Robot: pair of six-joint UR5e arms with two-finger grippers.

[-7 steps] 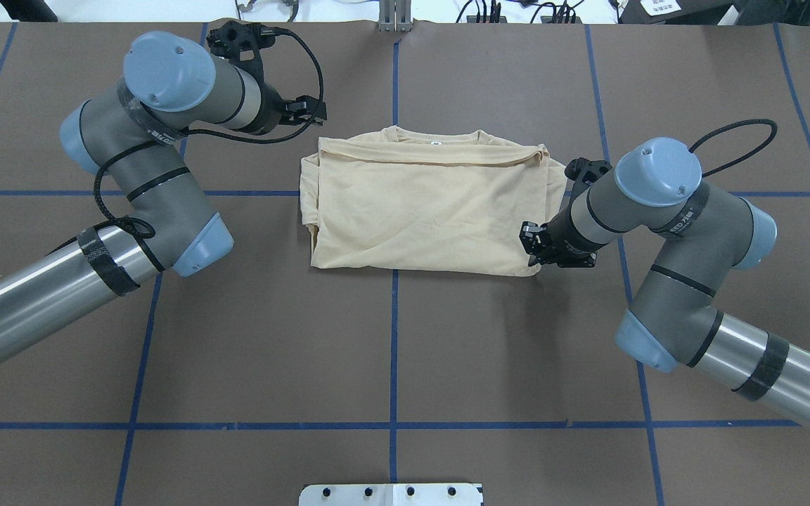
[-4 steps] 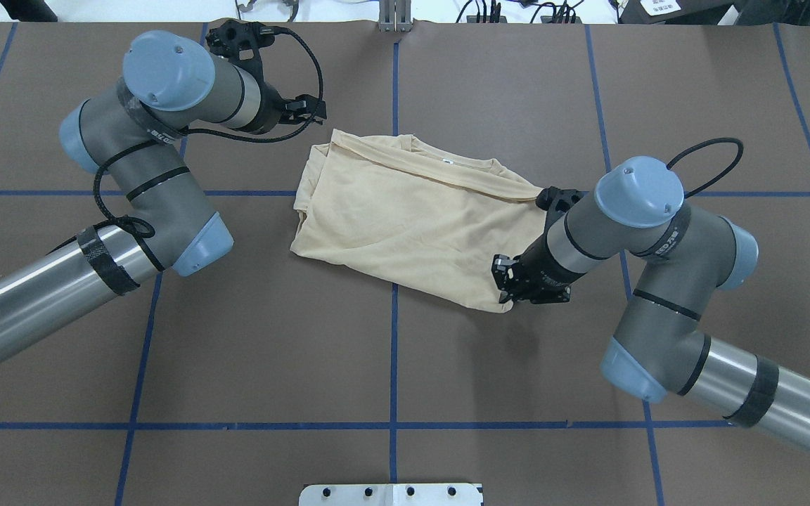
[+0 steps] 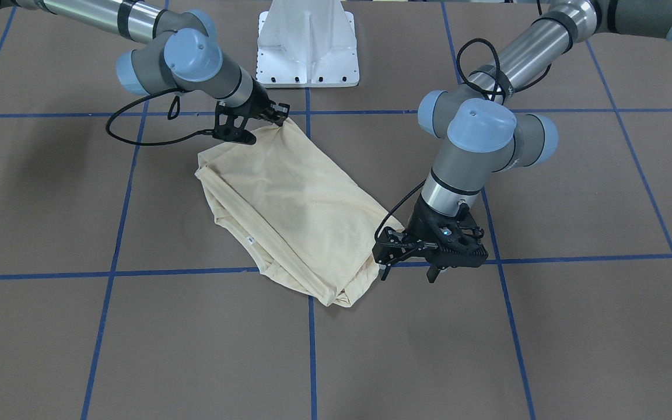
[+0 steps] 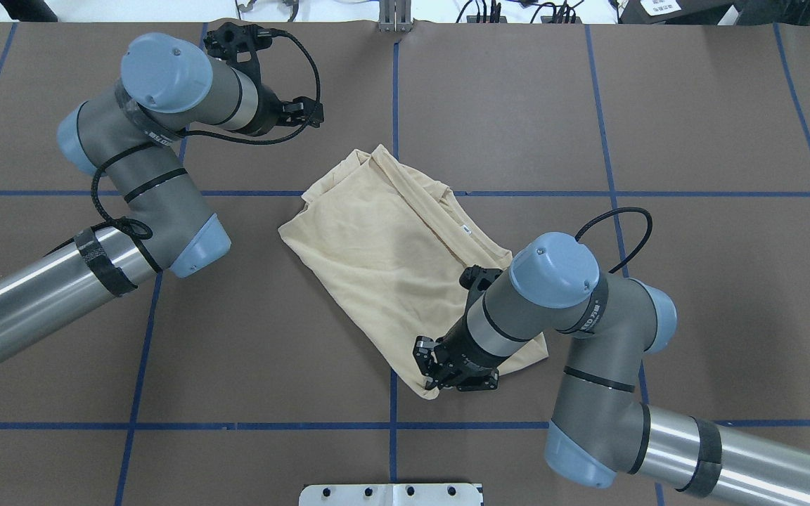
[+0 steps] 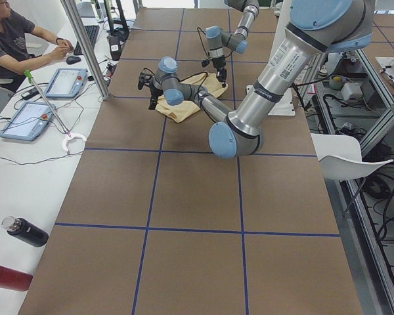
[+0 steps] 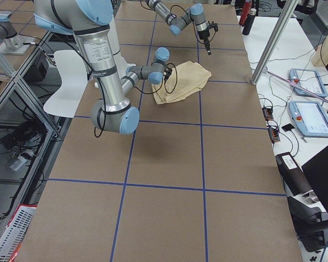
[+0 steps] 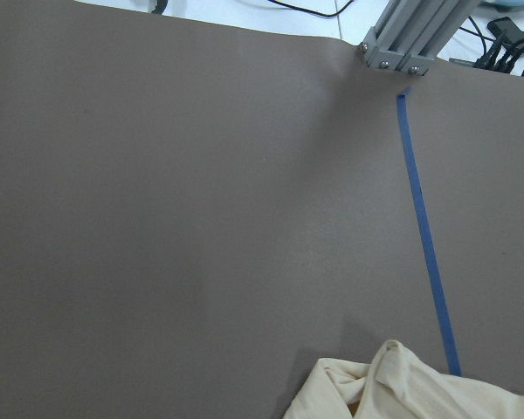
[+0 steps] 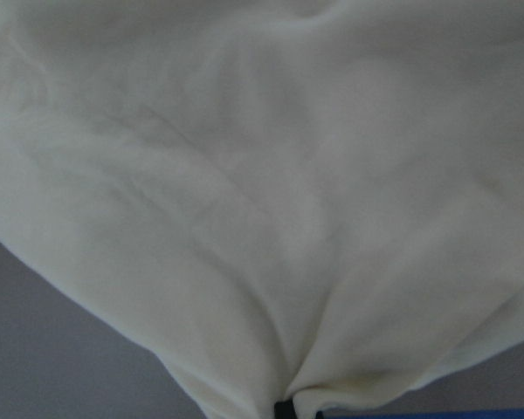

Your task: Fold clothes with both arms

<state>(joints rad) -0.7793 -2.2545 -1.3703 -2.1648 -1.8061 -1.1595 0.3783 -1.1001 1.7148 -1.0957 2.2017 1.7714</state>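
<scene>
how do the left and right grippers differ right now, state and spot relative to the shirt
The right black two-finger gripper has its jaws shut on a corner of the pale cream-yellow T-shirt; the left black two-finger gripper looks open and empty. The right one is at the shirt corner nearest the robot's base; the left one hangs over the brown table, off the cloth. Both share the same build.
</scene>
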